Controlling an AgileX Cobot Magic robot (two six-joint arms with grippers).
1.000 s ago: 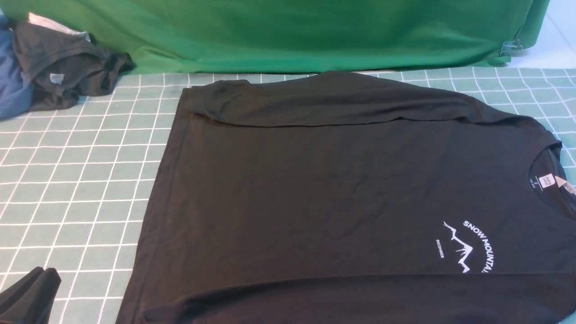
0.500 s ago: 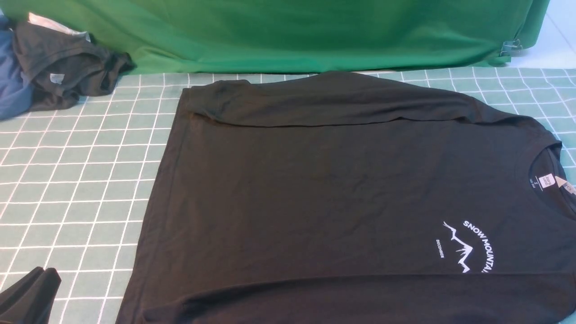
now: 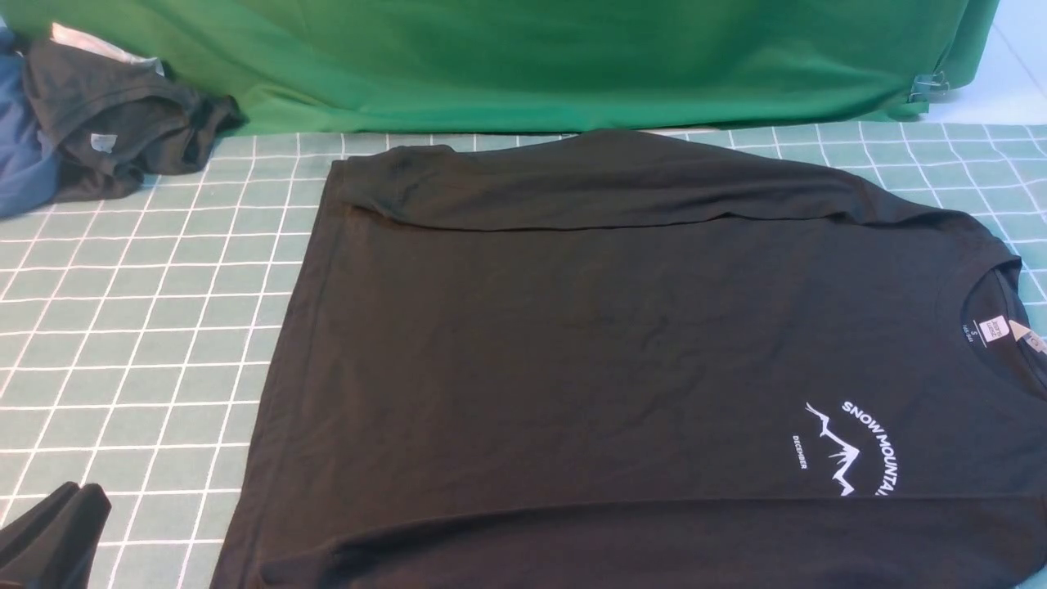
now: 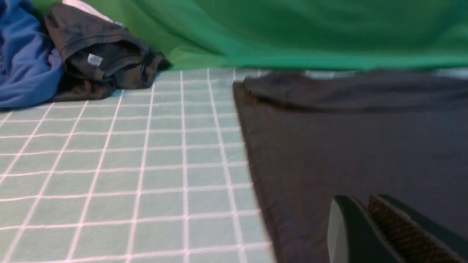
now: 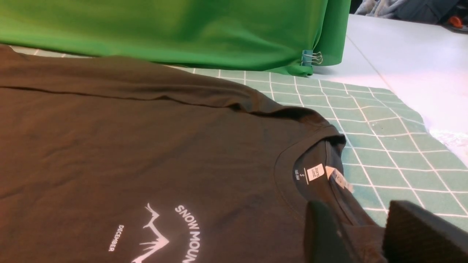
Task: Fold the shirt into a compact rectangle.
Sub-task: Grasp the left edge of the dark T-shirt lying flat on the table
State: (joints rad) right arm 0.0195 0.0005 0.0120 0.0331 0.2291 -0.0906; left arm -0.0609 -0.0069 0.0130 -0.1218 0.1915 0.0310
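The black shirt (image 3: 589,352) lies spread flat on the green grid mat (image 3: 139,327), chest print (image 3: 851,446) up and neck label (image 3: 992,325) to the right. One sleeve is folded along its far edge. My left gripper (image 3: 79,491) sits at the near left, shut and empty; it (image 4: 360,200) hovers over the mat to the left of the shirt's hem. My right gripper (image 5: 360,215) is out of the front view. Its jaws stand apart over the shirt (image 5: 128,146) by the collar, close to the label (image 5: 315,171), with nothing between them.
A dark grey garment (image 3: 114,114) and a blue garment (image 3: 20,164) are heaped at the far left corner. A green backdrop cloth (image 3: 532,57) hangs along the far edge, clipped at the right (image 3: 928,82). Bare white tabletop (image 5: 402,54) lies beyond the mat's right edge.
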